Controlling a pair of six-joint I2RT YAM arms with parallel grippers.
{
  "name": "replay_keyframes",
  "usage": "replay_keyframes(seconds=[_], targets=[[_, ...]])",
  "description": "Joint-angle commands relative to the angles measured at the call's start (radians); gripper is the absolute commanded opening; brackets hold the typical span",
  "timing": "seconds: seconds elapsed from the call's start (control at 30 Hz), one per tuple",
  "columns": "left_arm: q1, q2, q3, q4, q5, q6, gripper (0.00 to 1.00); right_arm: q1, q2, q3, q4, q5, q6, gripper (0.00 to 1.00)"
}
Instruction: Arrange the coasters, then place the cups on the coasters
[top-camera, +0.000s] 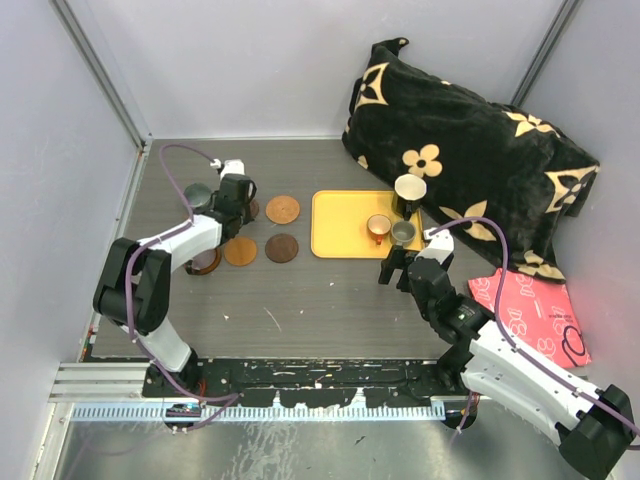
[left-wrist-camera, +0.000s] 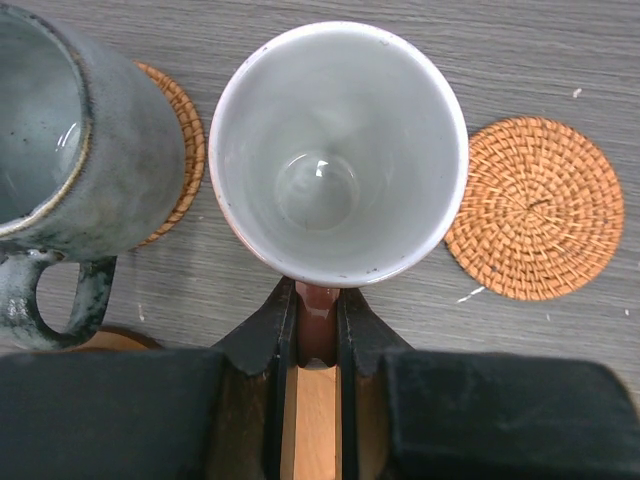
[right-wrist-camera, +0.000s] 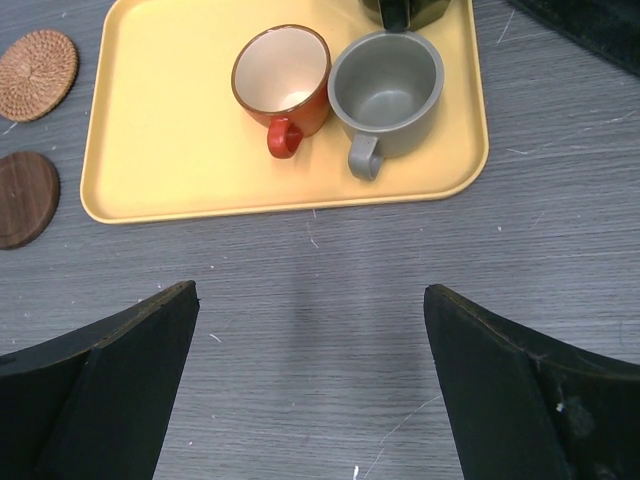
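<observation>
Left gripper (left-wrist-camera: 318, 300) is clamped on the handle of the pink cup (left-wrist-camera: 338, 150), which sits between the mug (left-wrist-camera: 70, 150) on its coaster (left-wrist-camera: 188, 140) and a bare coaster (left-wrist-camera: 535, 208). Right gripper (right-wrist-camera: 310, 292) hangs wide open over the bench (right-wrist-camera: 320, 330), just short of the tray (right-wrist-camera: 160, 150) with the orange cup (right-wrist-camera: 281, 75) and grey cup (right-wrist-camera: 387, 90) on it.

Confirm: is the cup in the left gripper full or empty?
Empty: the cup shows a bare white bottom; the left gripper pinches its handle.

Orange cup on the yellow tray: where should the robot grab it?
Probably the orange cup by its handle, from the near edge of the tray: the handle points that way, toward the open right gripper, and the grey cup crowds one side.
</observation>
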Motion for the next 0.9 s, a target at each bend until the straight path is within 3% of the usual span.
replay_keyframes(seconds=[0.0, 0.87], targets=[[0.024, 0.002, 0.016, 0.113, 0.001, -0.025, 0.0, -0.003, 0.01, 0.009, 0.05, 0.008, 0.005, 1.0], [0.043, 0.079, 0.047, 0.124, 0.034, -0.034, 0.0, -0.003, 0.033, 0.01, 0.055, 0.011, 0.004, 1.0]])
